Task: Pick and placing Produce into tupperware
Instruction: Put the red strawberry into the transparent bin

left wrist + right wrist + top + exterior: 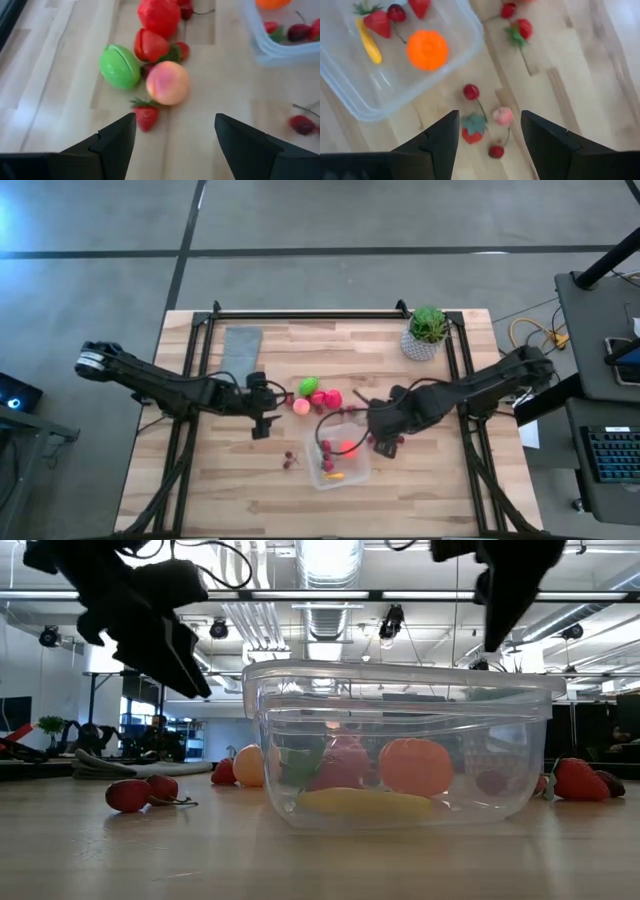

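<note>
The clear tupperware [342,462] stands on the table's near middle. It holds an orange piece [426,49], a yellow piece [369,42], strawberries and a cherry. My left gripper [263,420] is open and empty left of the produce cluster. In its wrist view the fingers [175,122] point at a strawberry [146,116], a peach-pink ball [168,83], a green piece [119,66] and red pieces [151,45]. My right gripper [383,438] is open and empty beside the tupperware's right side, above loose cherries [471,91], a strawberry [472,131] and a small pink piece [503,115].
A potted plant in a white pot [427,332] stands at the far right. A flat grey cloth [242,347] lies at the far left. Two cherries [130,795] lie left of the tupperware. A strawberry [580,780] lies to its right.
</note>
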{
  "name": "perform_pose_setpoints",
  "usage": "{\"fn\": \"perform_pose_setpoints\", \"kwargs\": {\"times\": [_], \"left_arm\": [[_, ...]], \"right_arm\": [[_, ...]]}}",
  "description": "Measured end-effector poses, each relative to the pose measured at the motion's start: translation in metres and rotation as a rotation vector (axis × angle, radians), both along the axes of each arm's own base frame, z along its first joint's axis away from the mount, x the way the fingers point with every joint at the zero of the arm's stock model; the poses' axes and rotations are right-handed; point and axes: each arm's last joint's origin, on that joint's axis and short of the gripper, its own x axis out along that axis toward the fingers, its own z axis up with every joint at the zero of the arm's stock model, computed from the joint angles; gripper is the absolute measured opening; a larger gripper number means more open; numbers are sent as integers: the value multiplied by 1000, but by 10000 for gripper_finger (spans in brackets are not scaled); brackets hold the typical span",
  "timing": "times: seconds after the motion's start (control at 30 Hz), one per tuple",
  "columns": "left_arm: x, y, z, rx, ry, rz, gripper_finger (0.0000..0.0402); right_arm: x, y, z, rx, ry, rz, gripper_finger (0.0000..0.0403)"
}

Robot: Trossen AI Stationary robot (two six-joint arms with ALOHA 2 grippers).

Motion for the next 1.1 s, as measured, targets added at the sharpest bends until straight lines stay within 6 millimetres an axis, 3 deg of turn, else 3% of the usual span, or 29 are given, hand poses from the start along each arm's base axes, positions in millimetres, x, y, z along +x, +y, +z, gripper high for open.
{"fn": "perform_pose_setpoints", "kwargs": {"times": [0.23,0.47,0.73,1.1], "left_arm": [[4,26,-12,18,-10,32,256],[16,45,-28,-53,33,-34,256],[27,45,-54,-39,132,-76,256],[44,47,-75,-36,179,-72,256]], "right_arm": [[-43,-6,7,9,-95,-194,206],[-69,-13,4,55,-133,-310,206],[-75,-16,-1,64,-131,-347,206],[-71,-14,-3,72,-141,-351,206]]}}
